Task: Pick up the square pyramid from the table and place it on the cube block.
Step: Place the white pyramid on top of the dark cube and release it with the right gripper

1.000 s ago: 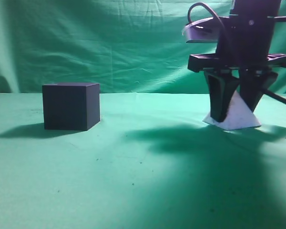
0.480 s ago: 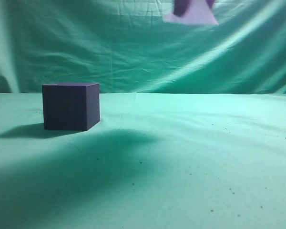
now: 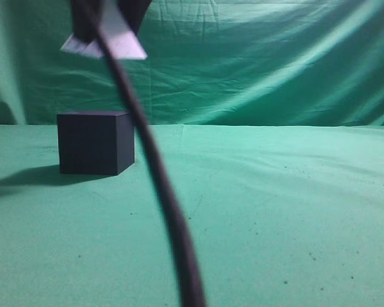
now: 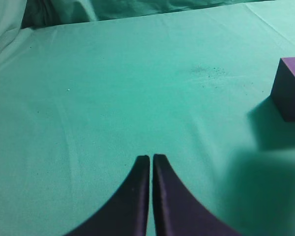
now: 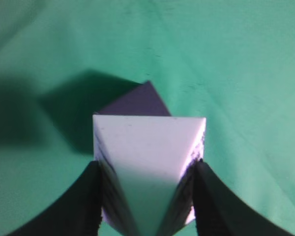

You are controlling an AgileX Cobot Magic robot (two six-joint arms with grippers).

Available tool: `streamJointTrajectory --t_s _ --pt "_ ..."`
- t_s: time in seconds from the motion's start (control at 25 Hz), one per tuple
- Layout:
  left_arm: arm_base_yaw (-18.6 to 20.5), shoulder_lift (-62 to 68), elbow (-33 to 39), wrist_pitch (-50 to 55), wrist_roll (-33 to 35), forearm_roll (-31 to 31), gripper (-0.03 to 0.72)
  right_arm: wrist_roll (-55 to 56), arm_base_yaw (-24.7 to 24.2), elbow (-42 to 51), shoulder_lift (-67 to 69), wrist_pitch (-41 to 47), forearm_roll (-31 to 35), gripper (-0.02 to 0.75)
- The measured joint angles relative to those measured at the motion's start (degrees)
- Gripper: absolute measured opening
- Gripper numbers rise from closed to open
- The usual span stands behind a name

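Cable (image 3: 155, 166) droops blurred across the front. Beyond it the cube block (image 3: 95, 142) sits on the table (image 3: 275, 211); high above it, the right gripper (image 5: 146, 196) pinches the square pyramid (image 3: 105, 40) aloft. Left gripper (image 4: 151, 158) is closed, empty.

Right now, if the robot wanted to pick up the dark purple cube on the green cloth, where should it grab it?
Probably from straight above, squeezing two opposite flat side walls of the dark navy-purple cube. It sits upright on the green cloth-covered table, with open cloth on both sides. But the right gripper already holds the pale white pyramid; the left gripper is shut and holds nothing.
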Motion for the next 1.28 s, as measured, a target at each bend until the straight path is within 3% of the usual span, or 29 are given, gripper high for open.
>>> streamJointTrajectory --t_s 0.12,0.16,0.92,0.96,1.04,1.08,1.2,1.28 --pt "0.0 0.0 0.0 0.0 0.0 0.0 0.000 -0.5 1.3 -1.5 3.5 0.0 0.1 0.364" --pt "0.0 0.0 0.0 0.0 0.0 0.0 0.000 -0.5 1.4 -1.6 4.3 0.0 0.1 0.323" --pt "0.0 0.0 0.0 0.0 0.0 0.0 0.000 -1.7 1.2 -1.7 7.3 -2.5 -2.3 0.337" --pt "0.0 0.0 0.0 0.0 0.0 0.0 0.000 -1.7 1.2 -1.7 7.3 -2.7 -2.3 0.383" --pt "0.0 0.0 0.0 0.0 0.0 0.0 0.000 -1.7 1.2 -1.7 7.3 -3.0 -2.3 0.391" --pt "0.0 0.0 0.0 0.0 0.0 0.0 0.000 -1.7 1.2 -1.7 7.3 -3.0 -2.3 0.475" --pt "0.0 0.0 0.0 0.0 0.0 0.0 0.000 -1.5 1.2 -1.7 7.3 -3.0 -2.3 0.619" --pt "0.0 0.0 0.0 0.0 0.0 0.0 0.000 -1.0 1.2 -1.7 7.2 -3.0 -2.3 0.646"
